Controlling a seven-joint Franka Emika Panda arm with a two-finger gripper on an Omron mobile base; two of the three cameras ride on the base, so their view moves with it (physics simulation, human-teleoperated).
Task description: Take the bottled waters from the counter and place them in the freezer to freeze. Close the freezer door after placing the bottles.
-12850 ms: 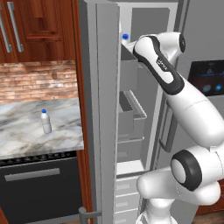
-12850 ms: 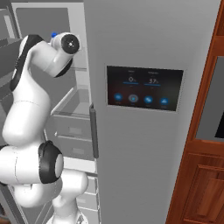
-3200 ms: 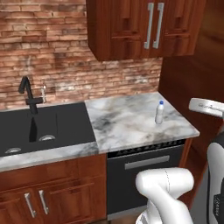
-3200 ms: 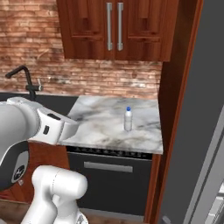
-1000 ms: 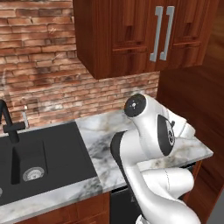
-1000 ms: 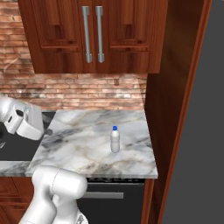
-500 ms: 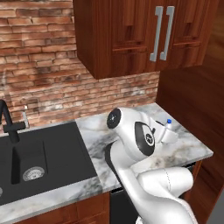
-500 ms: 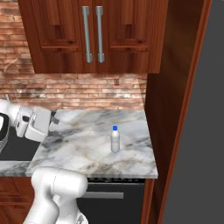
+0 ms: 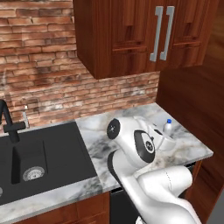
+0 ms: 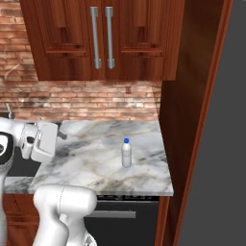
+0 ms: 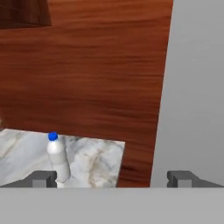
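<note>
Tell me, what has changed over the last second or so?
The arm edged slightly closer to the water bottle, and its gripper now faces the bottle with jaws wide apart, holding nothing. The bottle stayed upright where it was, untouched.

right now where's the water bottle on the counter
The water bottle stands upright on the marble counter toward its right end, near the tall wood panel, with the open gripper off to its left.
</note>
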